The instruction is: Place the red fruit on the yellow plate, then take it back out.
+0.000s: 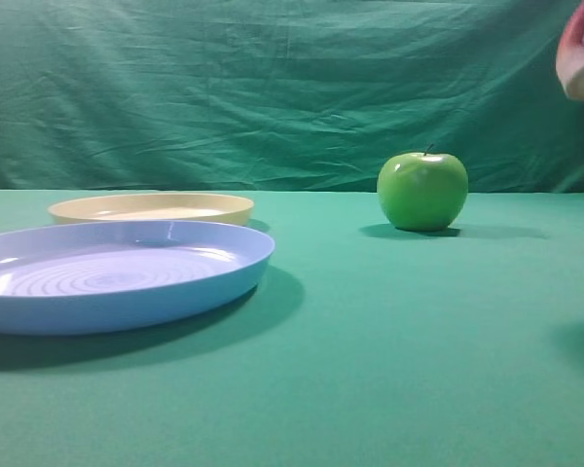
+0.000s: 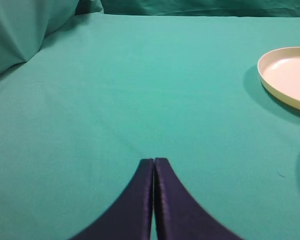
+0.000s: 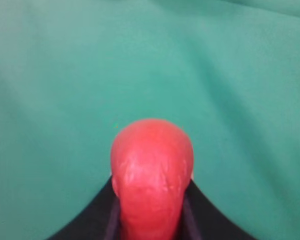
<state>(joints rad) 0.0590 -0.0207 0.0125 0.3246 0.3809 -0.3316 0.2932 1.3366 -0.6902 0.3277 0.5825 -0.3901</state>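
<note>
The red fruit (image 3: 152, 165) fills the lower middle of the right wrist view, squeezed between the dark fingers (image 3: 200, 215) of my right gripper (image 3: 151, 220), which is shut on it above the green cloth. In the exterior high view a blurred piece of that fruit (image 1: 582, 53) shows at the top right corner, high above the table. The yellow plate (image 1: 152, 207) lies at the back left with nothing on it, and its rim (image 2: 270, 82) shows at the right in the left wrist view. My left gripper (image 2: 154, 161) is shut and holds nothing, over bare cloth left of the plate.
A larger light-blue plate (image 1: 224, 268) with concentric rings lies in front of the yellow one at the front left. A shiny green apple (image 1: 422, 190) with a stem stands right of centre. Green cloth covers the table and hangs as a backdrop.
</note>
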